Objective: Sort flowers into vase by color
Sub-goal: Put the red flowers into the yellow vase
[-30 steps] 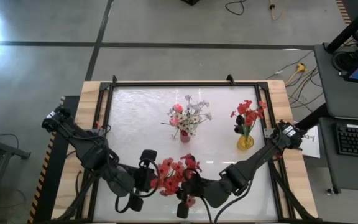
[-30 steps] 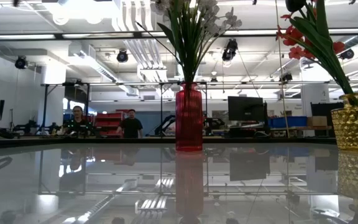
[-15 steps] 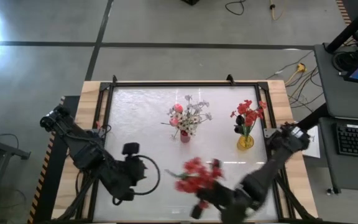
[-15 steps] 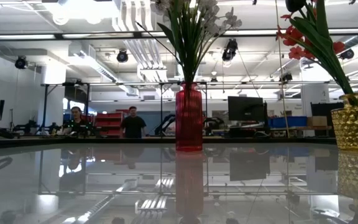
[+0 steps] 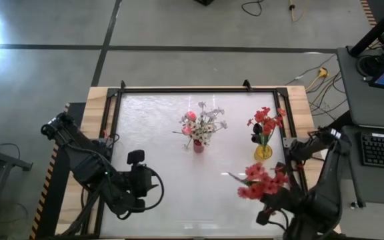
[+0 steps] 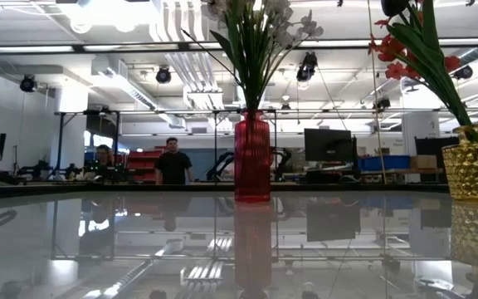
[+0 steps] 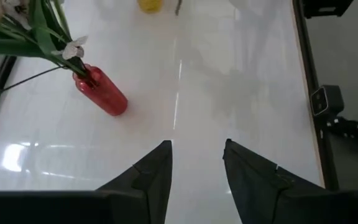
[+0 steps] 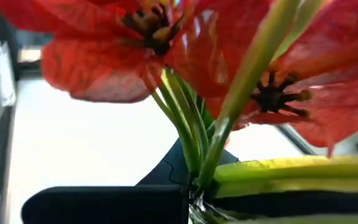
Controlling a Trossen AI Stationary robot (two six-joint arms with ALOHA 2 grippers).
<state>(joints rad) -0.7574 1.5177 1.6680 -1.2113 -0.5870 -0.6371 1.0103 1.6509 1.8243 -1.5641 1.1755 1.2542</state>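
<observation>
A bunch of red flowers (image 5: 262, 181) is held in the right gripper (image 5: 269, 215) near the table's front right corner, and the blooms are carried above the white tabletop (image 5: 159, 133), just in front of the gold vase (image 5: 263, 152). In the right wrist view the green stems (image 8: 194, 134) are seen clamped between that gripper's dark fingers (image 8: 104, 202), with the red petals spread close before the lens; how much of the stem lies below the grip is hidden, but the hold appears to be high on the stems.

The gold vase stands at the right side of the table, and red blooms (image 5: 265, 120) are already set in it. The red vase (image 5: 198, 145) is placed near the middle, filled with white sprays and a pink bud (image 5: 202, 123).

The left gripper (image 5: 137, 175) is held over the front left part of the table, well apart from both vases. Its fingers (image 7: 151, 174) are seen parted with bare tabletop between them, and nothing is held there.
</observation>
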